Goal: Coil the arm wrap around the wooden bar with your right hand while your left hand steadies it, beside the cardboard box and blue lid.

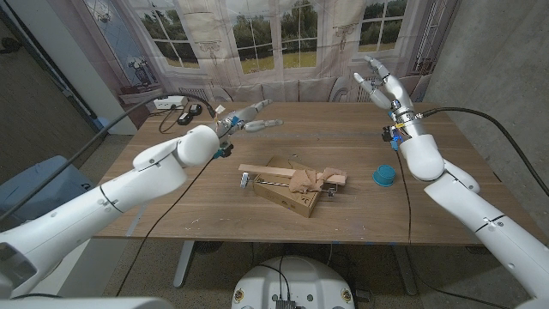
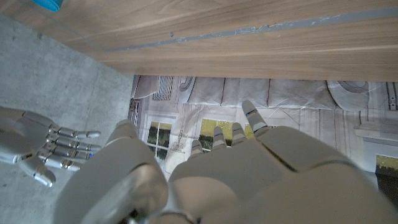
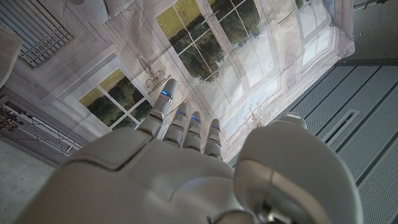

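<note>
Broadly, the wooden counter spans the head view, backed by a printed curtain of windows and trees. Both white arms are raised above it, well apart from the task's things. The left hand hovers over the far left part of the counter with its fingers stretched out and apart, grasping nothing; the left wrist view shows its back and fingers extended toward the curtain. The right hand is lifted high at the far right, fingers spread wide and released, also visible at the edge of the left wrist view; the right wrist view shows its fingers straight against the curtain.

Near the counter's middle lies the cardboard box, flat and angled. Dark marks show on its front side, too small to read. Across its top rests the wooden bar, with the tan arm wrap bunched loosely on the bar's right portion. Just to the right of the box, apart from it, sits the small blue lid.
</note>
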Robot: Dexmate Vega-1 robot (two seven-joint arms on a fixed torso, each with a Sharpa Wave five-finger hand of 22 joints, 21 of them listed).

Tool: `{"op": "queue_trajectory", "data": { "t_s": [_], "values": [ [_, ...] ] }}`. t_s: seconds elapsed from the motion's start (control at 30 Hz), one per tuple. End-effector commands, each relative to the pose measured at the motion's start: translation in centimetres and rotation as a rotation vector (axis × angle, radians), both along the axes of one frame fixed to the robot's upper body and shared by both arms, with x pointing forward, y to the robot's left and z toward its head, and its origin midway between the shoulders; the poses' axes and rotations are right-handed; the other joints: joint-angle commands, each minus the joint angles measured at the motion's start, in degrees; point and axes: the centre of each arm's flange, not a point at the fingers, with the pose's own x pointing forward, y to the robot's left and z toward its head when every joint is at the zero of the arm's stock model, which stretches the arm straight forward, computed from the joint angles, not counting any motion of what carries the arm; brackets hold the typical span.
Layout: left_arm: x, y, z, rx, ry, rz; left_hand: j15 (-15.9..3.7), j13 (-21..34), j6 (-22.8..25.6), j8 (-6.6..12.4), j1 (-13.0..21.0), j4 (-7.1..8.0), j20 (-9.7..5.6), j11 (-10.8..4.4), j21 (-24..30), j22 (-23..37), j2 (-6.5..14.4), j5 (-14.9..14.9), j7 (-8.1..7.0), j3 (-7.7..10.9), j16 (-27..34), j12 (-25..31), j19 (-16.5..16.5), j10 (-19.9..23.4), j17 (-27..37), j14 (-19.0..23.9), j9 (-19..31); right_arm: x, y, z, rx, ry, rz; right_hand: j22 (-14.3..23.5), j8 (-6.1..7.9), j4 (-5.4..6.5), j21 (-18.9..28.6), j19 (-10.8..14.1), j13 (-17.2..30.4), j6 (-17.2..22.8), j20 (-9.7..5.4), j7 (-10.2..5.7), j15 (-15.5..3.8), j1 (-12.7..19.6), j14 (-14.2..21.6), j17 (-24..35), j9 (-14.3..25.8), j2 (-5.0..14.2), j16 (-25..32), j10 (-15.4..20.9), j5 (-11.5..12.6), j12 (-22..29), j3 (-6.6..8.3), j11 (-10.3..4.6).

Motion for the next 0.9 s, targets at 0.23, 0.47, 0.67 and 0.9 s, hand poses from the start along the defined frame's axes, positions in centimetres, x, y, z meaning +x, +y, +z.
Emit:
{"op": "queue_trajectory", "data": {
  "t_s": [0.23, 0.47, 0.67, 0.9],
  "values": [
    [0.3, 4.3, 0.0, -0.433, -0.085, -0.296, -0.79, -0.7, -9.6, -0.26, -2.1, 0.49, 0.47, -1.43, -1.4, 0.2, -1.1, 0.5, -1.69, -1.47, -1.0, -0.4, -22.0, -12.3, -0.2, -10.7, 0.0, 3.2, 0.7, 0.6, 0.051, 0.072, 0.211, -0.2, -0.12, 0.27, -3.2, -4.6, -0.2, 0.5, 2.09, -1.36, 0.10, -1.9, -2.6, -0.9, 0.2, 0.36, -0.9, -1.2, -0.9, -0.5, -1.32, -0.97],
    [1.4, 4.7, -0.2, -0.558, -0.017, -0.458, -1.39, -1.4, -7.0, 0.37, -3.5, 0.92, 0.26, -2.04, -1.9, 0.2, -1.9, 1.0, -2.57, -2.56, -1.3, -0.3, -21.4, -10.2, -0.6, -10.4, -0.1, 4.8, 0.8, 0.8, 0.093, 0.102, 0.266, -0.3, -0.17, 0.20, -6.3, -8.0, -0.3, 0.9, 3.78, -1.75, -2.71, -3.1, -4.8, -2.3, 0.2, 0.67, -1.5, -1.6, -1.5, -0.5, -2.13, -1.55],
    [2.3, 4.9, -0.7, -0.610, 0.013, -0.512, -2.02, -2.0, -5.0, 0.60, -4.5, 1.37, -0.98, -2.49, -2.1, 0.2, -2.0, 1.4, -2.86, -3.18, -1.5, -0.3, -20.6, -8.7, -0.8, -10.1, -0.2, 5.8, 0.9, -0.1, 0.192, 0.080, 0.247, -0.5, 0.34, -0.25, -12.8, -15.8, -0.5, 3.8, 1.88, -1.90, -4.26, -4.1, -9.5, -5.4, 0.2, 1.99, -2.2, -1.4, -2.4, -0.3, -2.67, -2.52],
    [4.0, 5.5, -1.7, -0.656, 0.074, -0.522, -1.99, -2.3, -6.1, -0.26, -5.2, 1.76, -1.26, -2.23, -2.6, 0.2, -1.6, 1.7, -2.44, -3.41, -1.8, -0.9, -20.7, -9.0, -0.9, -10.2, -0.3, 8.1, 2.0, -0.2, 0.217, 0.087, 0.269, -0.4, 0.33, -0.59, -13.6, -13.2, -0.5, 5.2, 1.15, -1.53, -6.00, -4.3, -9.7, -6.7, 0.2, 2.76, -1.7, -1.2, -2.7, -0.2, -2.75, -2.60]
  ]
}}
